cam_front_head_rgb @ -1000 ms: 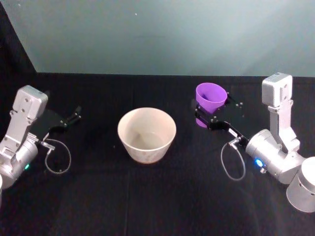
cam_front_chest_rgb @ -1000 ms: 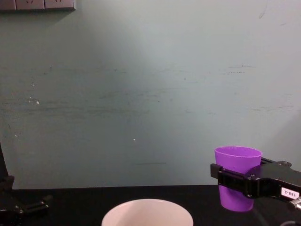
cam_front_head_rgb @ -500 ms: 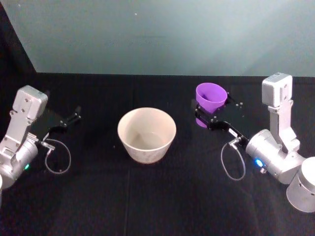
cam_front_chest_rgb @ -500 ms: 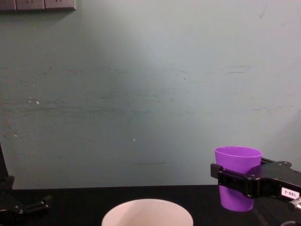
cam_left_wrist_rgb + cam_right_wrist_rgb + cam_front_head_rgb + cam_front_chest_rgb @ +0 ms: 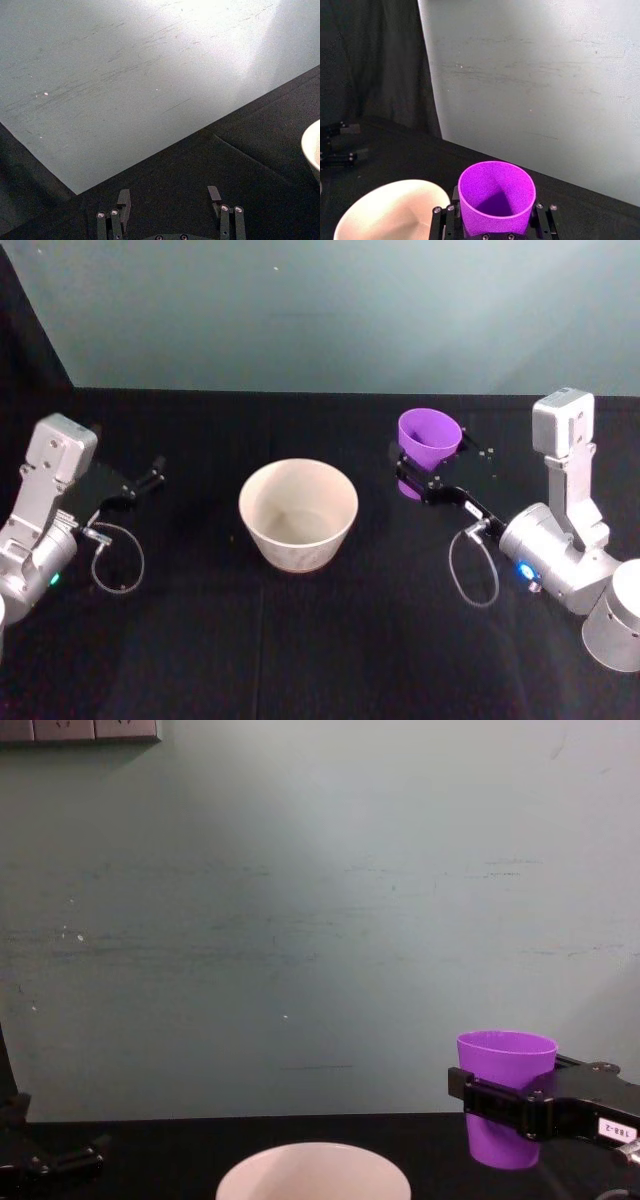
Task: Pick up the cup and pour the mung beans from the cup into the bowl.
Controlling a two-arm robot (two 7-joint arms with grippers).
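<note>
Head view places the cup (image 5: 429, 436) upright on the right side of the black bench (image 5: 300, 640), its open mouth facing up and its purple wall clear of the bowl (image 5: 298, 515), which stands near it on its left at the bench's middle. Around the cup's middle sits the right gripper (image 5: 495, 222): its two black fingers (image 5: 443, 220) press against opposite sides of the wall, one on each flank, clamping the cup between them with the rim above them and the narrower base below. From the chest view the cup stands straight in this grip; whether its base touches the bench cannot be told. Far to the left, well apart from the bowl, the left gripper (image 5: 169, 197) rests low over the bench with its fingers spread apart, holding nothing.
</note>
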